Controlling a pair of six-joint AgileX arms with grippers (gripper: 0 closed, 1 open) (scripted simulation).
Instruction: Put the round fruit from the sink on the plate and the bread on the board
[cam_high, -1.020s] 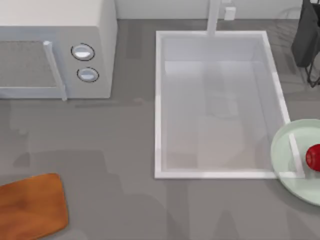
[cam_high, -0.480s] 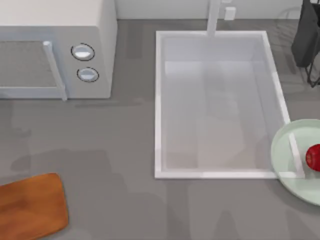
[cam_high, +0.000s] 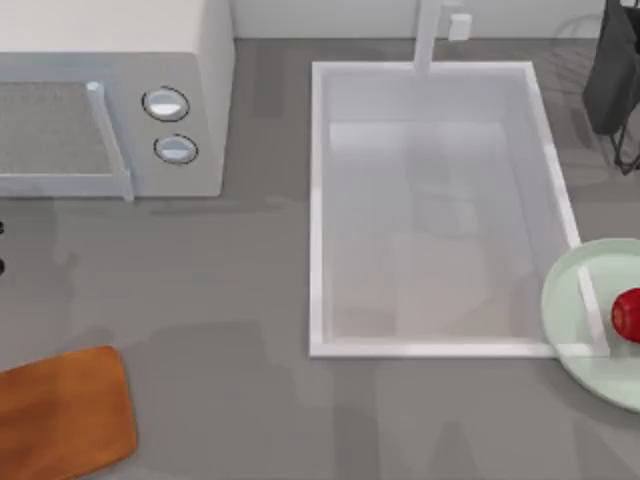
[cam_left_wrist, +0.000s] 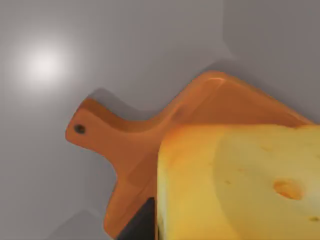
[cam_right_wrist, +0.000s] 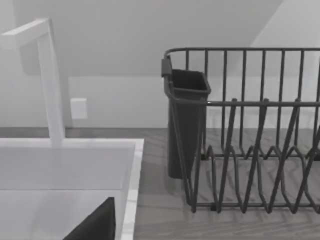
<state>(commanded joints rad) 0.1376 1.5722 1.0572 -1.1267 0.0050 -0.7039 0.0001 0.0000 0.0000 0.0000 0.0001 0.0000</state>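
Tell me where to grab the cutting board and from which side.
Take the board by its narrow handle, the stub with the hole. It lies flat, so probably come from above, jaws across its width. The bread hangs over the wide part.

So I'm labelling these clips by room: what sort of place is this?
A rendered kitchen counter, most likely. A white sink with a faucet is set into the grey worktop, a microwave stands at its left, and a dark dish rack stands at its right.

Dark tips of the left pincer (cam_high: 2, 246) peek in at the tabletop (cam_high: 220, 290) edge. The board (cam_high: 60, 415) lies near it, the microwave (cam_high: 110, 95) just behind. The sink (cam_high: 318, 200) is well to its right, and farthest off the fruit (cam_high: 627, 315) sits on the plate (cam_high: 570, 300).
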